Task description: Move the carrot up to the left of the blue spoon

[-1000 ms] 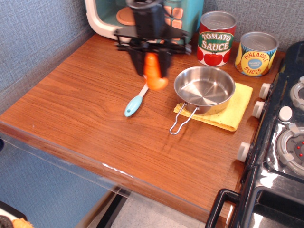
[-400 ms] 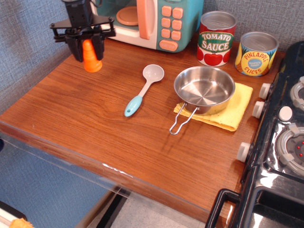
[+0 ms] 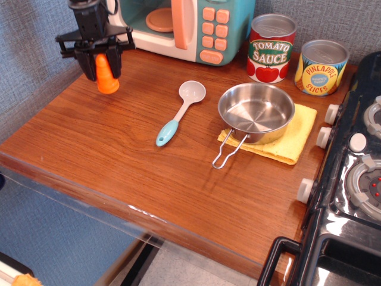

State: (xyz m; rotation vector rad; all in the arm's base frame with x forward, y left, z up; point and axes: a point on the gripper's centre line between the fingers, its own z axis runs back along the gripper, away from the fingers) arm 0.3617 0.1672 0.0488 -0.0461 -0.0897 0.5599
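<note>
The orange carrot (image 3: 106,75) hangs tip-up between the black fingers of my gripper (image 3: 101,64), which is shut on its upper part. It is at the far left of the wooden table (image 3: 137,179), at or just above the surface. The blue spoon (image 3: 180,113) lies well to the right of the carrot, its pale bowl toward the back and its light blue handle toward the front.
A toy microwave (image 3: 190,27) stands at the back, just behind the gripper. A steel pan (image 3: 256,113) sits on a yellow cloth (image 3: 297,134) right of the spoon. Tomato sauce (image 3: 271,47) and pineapple (image 3: 321,67) cans stand behind it. A toy stove (image 3: 351,179) is at the right.
My gripper carried the carrot from over the spoon's bowl far to the left, then slightly further left and down.
</note>
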